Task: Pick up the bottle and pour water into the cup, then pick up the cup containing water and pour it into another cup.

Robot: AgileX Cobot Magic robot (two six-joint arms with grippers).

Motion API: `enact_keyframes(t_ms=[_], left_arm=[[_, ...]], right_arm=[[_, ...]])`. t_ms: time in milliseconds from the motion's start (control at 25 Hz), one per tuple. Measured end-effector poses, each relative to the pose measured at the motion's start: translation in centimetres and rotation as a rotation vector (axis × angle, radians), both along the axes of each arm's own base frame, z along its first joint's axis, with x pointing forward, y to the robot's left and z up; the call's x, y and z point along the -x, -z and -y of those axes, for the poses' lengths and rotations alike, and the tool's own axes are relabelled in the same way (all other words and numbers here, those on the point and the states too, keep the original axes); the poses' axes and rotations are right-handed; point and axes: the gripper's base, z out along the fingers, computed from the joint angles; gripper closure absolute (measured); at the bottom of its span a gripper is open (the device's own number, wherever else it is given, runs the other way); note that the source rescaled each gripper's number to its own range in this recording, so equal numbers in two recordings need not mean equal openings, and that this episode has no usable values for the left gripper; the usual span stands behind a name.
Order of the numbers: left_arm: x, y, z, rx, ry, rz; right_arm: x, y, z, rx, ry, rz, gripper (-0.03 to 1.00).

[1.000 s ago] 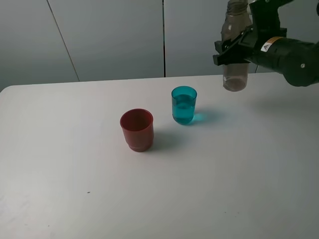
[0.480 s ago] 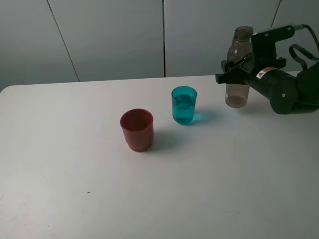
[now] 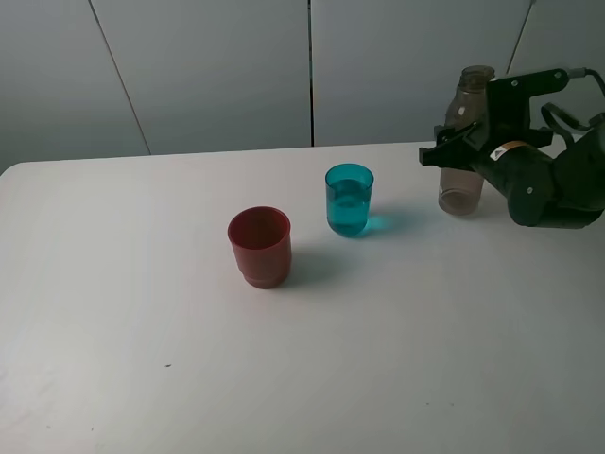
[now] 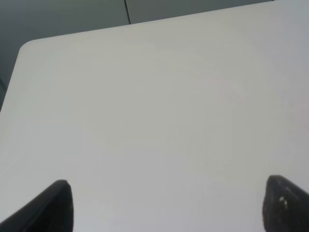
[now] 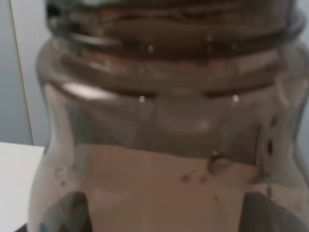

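Note:
The smoky grey-brown bottle (image 3: 463, 142) stands upright on the white table (image 3: 284, 378) at the far right, with its base on the surface. My right gripper (image 3: 460, 151) is shut around its middle. The bottle fills the right wrist view (image 5: 164, 145). The teal-blue cup (image 3: 349, 200) holds water and stands near the table's middle, left of the bottle. The red cup (image 3: 259, 246) stands left of and nearer than the teal one. My left gripper (image 4: 164, 208) is open over bare table; it does not show in the exterior view.
A grey panelled wall (image 3: 217, 66) runs behind the table's far edge. The table's rounded far-left corner (image 4: 29, 46) shows in the left wrist view.
My right gripper has lowered the bottle from above the table and moved it slightly right, down onto the surface. The cups have not moved.

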Motion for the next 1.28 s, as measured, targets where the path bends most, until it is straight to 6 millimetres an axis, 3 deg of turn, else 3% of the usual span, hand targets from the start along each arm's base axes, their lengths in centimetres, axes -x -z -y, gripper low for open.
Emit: enact_keyframes(t_ms=[520,560,680,760,800,880,1280], left_arm=[[0.0,0.0,0.0,0.0,0.0,0.0],[0.0,0.0,0.0,0.0,0.0,0.0],[0.0,0.0,0.0,0.0,0.0,0.0],[0.0,0.0,0.0,0.0,0.0,0.0],[0.0,0.0,0.0,0.0,0.0,0.0],[0.0,0.0,0.0,0.0,0.0,0.0],[0.0,0.0,0.0,0.002,-0.001,0.0]], right_arm=[[0.0,0.2,0.0,-0.004,0.001,-0.006,0.95],[0.0,0.2,0.0,-0.007,0.002,-0.006,0.88],[0.0,0.1,0.0,-0.008,0.003,0.002,0.35],[0.0,0.1,0.0,-0.01,0.004,0.002,0.08],[0.0,0.1,0.0,-0.01,0.004,0.004,0.01],[0.0,-0.5,0.0,-0.015,0.008,0.019,-0.03],[0.6,-5.8,0.4,-0.023,0.032,0.16,-0.03]])
